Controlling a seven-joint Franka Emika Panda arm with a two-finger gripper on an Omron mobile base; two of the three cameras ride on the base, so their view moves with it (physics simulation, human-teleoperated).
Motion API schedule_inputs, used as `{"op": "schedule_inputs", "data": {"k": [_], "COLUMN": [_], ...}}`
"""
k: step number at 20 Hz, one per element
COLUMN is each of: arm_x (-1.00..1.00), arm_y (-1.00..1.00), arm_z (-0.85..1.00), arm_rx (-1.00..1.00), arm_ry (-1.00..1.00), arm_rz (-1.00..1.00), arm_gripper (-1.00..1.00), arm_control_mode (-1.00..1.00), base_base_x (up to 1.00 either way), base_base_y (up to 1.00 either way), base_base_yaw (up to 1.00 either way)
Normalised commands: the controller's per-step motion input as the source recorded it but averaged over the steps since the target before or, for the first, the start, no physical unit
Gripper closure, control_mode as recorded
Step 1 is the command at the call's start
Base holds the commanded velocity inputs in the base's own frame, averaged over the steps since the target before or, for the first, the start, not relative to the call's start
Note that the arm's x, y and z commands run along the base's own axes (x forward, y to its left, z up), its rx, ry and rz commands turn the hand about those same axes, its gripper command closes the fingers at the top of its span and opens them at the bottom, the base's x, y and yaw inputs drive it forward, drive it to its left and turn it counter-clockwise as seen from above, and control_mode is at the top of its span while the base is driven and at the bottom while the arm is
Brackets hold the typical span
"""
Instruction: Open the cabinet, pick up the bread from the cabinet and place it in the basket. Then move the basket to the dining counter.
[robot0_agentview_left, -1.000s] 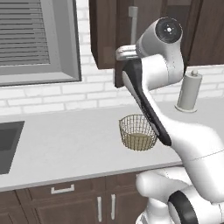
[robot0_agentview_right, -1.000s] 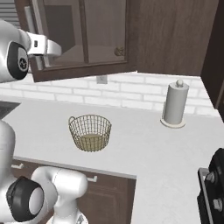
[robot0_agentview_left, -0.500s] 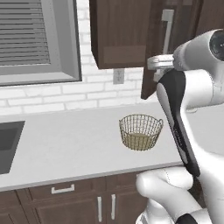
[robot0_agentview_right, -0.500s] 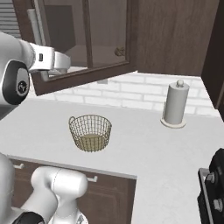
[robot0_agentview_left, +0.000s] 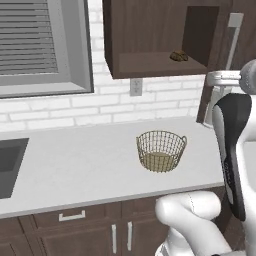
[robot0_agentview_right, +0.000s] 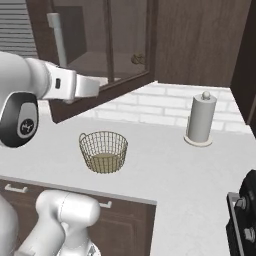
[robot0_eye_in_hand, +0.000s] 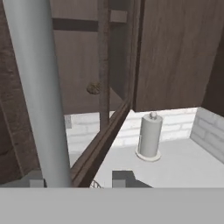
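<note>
Left base view shows the cabinet (robot0_agentview_left: 150, 45) with its door swung wide, so the opening step looks nearly or fully done. The bread (robot0_agentview_left: 178, 56) sits on the shelf in the upper right of that frame, untouched, and the basket (robot0_agentview_left: 161, 151) stands empty at centre on the worktop (robot0_agentview_left: 75, 165). Left to do, by my reading: fetch the bread, drop it in the basket, carry the basket to the dining counter.

In the hand view the gripper (robot0_eye_in_hand: 78, 180) sits at the bottom edge with the handle (robot0_eye_in_hand: 37, 92) rising between its two tips; the jaws stand partway closed around the bar (whether they press on it I cannot tell).

Count: one bread, one basket, one open door (robot0_agentview_right: 107, 55) with one bar handle, one paper-towel roll (robot0_agentview_right: 200, 120) at right in the right base view, one wall outlet (robot0_agentview_left: 135, 86), one sink (robot0_agentview_left: 10, 165) at the left edge.
</note>
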Motion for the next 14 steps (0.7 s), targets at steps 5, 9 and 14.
{"op": "schedule_inputs", "data": {"k": [5, 9, 14], "arm_x": [-0.15, -0.12, -0.13], "arm_y": [-1.0, -1.0, -1.0], "arm_z": [0.0, 0.0, 0.01], "arm_rx": [0.0, 0.0, 0.0], "arm_ry": [-0.05, -0.03, -0.03], "arm_rz": [-0.28, -0.22, -0.19], "arm_gripper": [1.0, 1.0, 1.0], "arm_control_mode": [-1.0, -1.0, -1.0], "base_base_x": [0.0, 0.0, 0.0], "base_base_y": [0.0, 0.0, 0.0], "base_base_yaw": [0.0, 0.0, 0.0]}}
